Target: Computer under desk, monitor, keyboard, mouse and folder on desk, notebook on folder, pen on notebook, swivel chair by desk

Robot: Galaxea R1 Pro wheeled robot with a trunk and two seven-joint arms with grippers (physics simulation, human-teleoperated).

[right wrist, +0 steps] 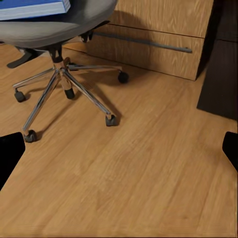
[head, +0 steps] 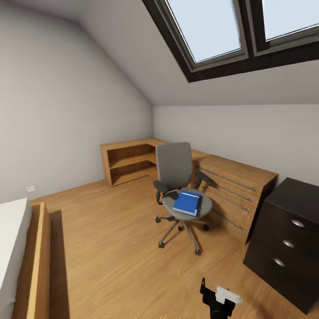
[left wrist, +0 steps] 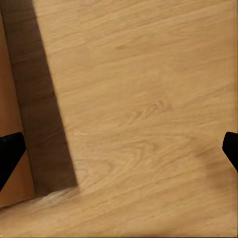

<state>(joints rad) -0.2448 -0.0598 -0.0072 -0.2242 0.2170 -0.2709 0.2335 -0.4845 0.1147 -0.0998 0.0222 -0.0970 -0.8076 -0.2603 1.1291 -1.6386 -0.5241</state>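
— Any writing showing?
— None readable. Bare wood floor (head: 110,248) is lying open leftward; the blue folder (head: 187,202) is sitting on the swivel chair (head: 177,186), close beside the wooden drawer chest (head: 235,195).
— Grippers?
— Left gripper (left wrist: 119,153) and right gripper (right wrist: 119,153) are both hanging spread, holding nothing.

Attic bedroom: skylight (head: 230,31), bed edge (head: 13,252), plank floor (head: 110,248).

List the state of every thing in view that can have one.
swivel chair: upright on the floor, away from any desk
folder: closed, lying flat on the chair seat
black cabinet: three drawers shut
wooden drawer chest: drawers shut
left gripper: fingers spread, empty
right gripper: fingers spread, empty
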